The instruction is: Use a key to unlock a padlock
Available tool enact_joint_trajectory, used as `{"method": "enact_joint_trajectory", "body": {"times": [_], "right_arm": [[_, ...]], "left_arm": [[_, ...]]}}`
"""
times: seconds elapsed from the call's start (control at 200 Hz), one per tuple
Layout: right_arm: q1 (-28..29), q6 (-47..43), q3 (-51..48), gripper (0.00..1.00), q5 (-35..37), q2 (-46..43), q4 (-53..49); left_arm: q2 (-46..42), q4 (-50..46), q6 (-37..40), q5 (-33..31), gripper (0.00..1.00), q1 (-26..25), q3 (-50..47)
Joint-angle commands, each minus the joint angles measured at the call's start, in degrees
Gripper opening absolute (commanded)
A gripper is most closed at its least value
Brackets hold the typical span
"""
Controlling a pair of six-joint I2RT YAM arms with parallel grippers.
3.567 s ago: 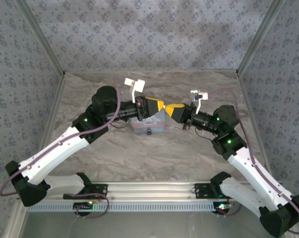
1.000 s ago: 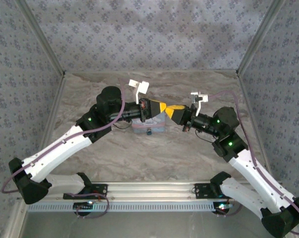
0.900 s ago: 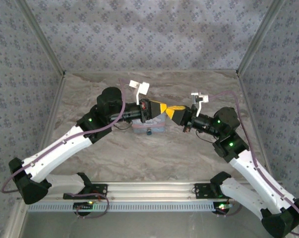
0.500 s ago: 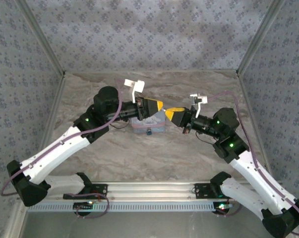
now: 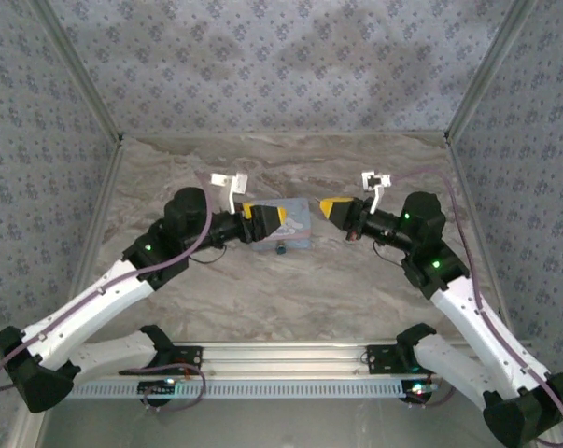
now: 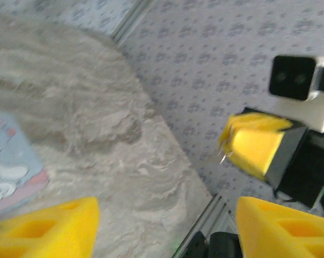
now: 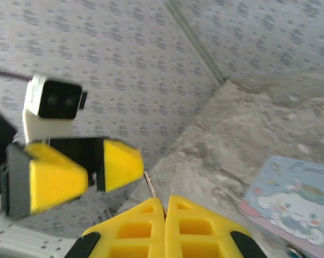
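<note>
From the overhead view, the padlock (image 5: 281, 248) is a tiny dark speck on the marbled table (image 5: 290, 299). It sits right against the near edge of a pale blue cartoon tin (image 5: 297, 224). The left gripper (image 5: 274, 217) hangs over the tin's left part, and the lock is just on the near side of its yellow tips, not touching them. The right gripper (image 5: 328, 205) is off the tin's far right corner, a little farther from the lock. Its tip points toward the left gripper, and the lock lies between the two and nearer the arm bases.

In the left wrist view, the left gripper (image 6: 167, 231) has its yellow fingers (image 6: 43, 228) standing wide apart with nothing between them but bare table. A corner of the tin (image 6: 6, 166) shows at the left edge. The right gripper (image 6: 234, 145) floats opposite, and a fine metal point, the key (image 6: 222, 158), juts from its tip. The lock cannot be made out here.

In the right wrist view, the right gripper (image 7: 164, 207) has its two fingers pressed together. They pinch the thin key (image 7: 150, 188), whose blade pokes out toward the left gripper (image 7: 94, 173). That gripper's two yellow fingers stand parted, under its small white camera (image 7: 54, 99). The tin (image 7: 290, 201) lies at the lower right. At its near edge, by the bottom of the picture, is a small blurred bluish-grey bit (image 7: 292, 249) that may be the lock. It is well to the right of the closed fingers.
</note>
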Motion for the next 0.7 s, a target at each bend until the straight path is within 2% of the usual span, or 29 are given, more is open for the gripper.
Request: {"method": "enact_joint_trajectory", "body": {"times": [0.0,0.185,0.335,0.695], "right_arm": [[-1.6,-5.4,4.46,0.0,4.8,3.66,-8.26],[-1.95,-10.56,8.34,0.0,13.57,13.6,-13.79],[-2.1,-11.43,11.53,0.0,17.32,23.31,-13.97],[-2.8,-12.55,20.13,0.0,22.4,40.18,-11.23]], "left_arm": [[-1.96,-2.52,-1.83,-4.89,0.98,-0.73,-5.5],[-0.84,-0.94,-3.64,-9.26,0.98,-2.05,-13.63],[2.81,2.49,-3.3,-12.06,0.98,-2.04,-16.94],[18.5,14.72,-2.4,-6.77,0.98,3.75,-16.19]]}}
